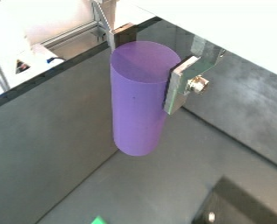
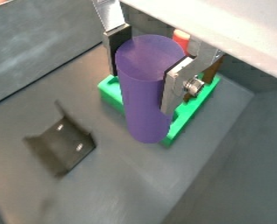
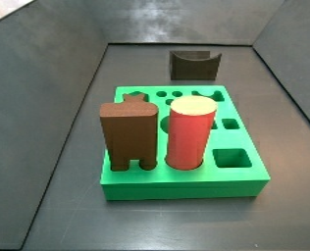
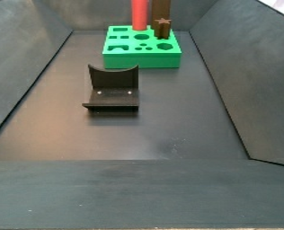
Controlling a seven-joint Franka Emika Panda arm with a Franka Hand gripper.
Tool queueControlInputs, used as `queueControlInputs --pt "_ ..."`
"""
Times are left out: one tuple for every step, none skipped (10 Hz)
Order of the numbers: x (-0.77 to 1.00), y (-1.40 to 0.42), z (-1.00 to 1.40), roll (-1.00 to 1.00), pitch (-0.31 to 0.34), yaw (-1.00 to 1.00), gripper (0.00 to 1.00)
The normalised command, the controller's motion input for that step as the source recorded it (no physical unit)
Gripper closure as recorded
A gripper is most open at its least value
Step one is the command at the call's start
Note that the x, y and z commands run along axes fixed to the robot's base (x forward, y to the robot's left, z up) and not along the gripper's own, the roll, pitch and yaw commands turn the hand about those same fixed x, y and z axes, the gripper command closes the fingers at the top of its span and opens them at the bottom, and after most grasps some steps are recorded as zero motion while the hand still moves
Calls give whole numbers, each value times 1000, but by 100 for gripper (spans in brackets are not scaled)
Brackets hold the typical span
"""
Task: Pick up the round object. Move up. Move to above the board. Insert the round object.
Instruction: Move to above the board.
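Above board (image 2: 188, 109) edge, pincer (image 2: 145, 63) pinching upright round object (image 2: 145, 87); fixture (image 2: 59, 140) on floor nearby.

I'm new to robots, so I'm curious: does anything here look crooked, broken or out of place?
Nothing stands out. The gripper holds the purple peg straight, in the air near the board; the red cylinder and brown block stand upright in it.

A lab test rig: a dark walled bin below the gripper (image 2: 147, 66), holding a fixture (image 4: 112, 87) and green board (image 3: 236, 176).
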Motion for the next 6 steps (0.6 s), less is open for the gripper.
queueControlInputs --pt "368 -1000 134 -9 114 9 100" --pt "372 -1000 139 -9 116 10 100" --pt "382 -1000 141 -1 117 8 100" --pt "391 -1000 141 -18 116 6 100" --pt "405 -1000 150 7 126 8 100" --pt "420 -1000 155 -2 124 8 100"
